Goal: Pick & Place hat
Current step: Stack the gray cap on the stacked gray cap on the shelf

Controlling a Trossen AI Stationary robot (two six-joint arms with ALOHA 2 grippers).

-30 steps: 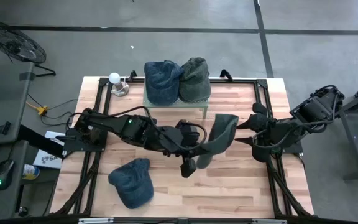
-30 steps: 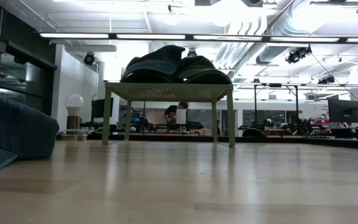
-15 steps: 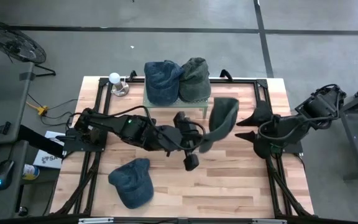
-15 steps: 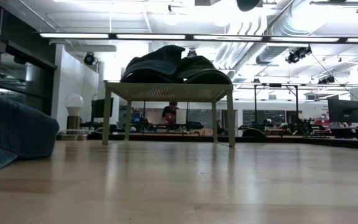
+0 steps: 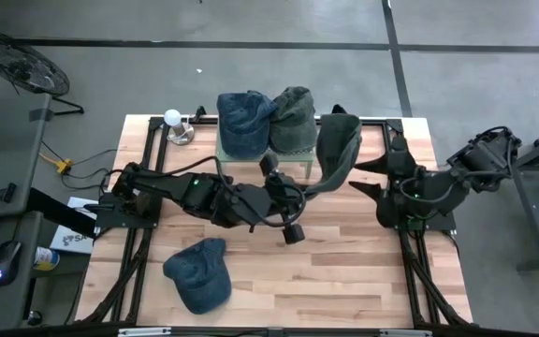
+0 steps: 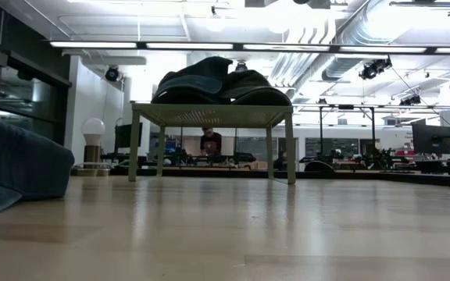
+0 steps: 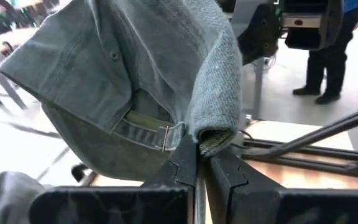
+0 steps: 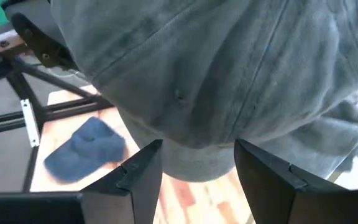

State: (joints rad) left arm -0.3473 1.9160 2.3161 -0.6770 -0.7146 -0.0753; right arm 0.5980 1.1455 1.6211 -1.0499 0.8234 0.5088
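The grey-green cotton cap (image 5: pixel 337 150) hung limp above the wooden tabletop (image 5: pixel 363 271), beside the small stand; left gripper (image 7: pixel 202 163) fingers clamped on its rim; right gripper (image 8: pixel 197 165) fingers apart; soft, light, best pinched at stiffer edges.

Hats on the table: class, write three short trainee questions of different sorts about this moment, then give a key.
1. True or false: the left gripper is shut on the grey-green hat.
2. How many hats rest on the small stand? A one, B two, C three.
3. Fill in: the right gripper has its fingers ____.

Key: 1 true. 2 B: a blue hat and a green hat. 3 open, with the grey-green hat just beyond them.
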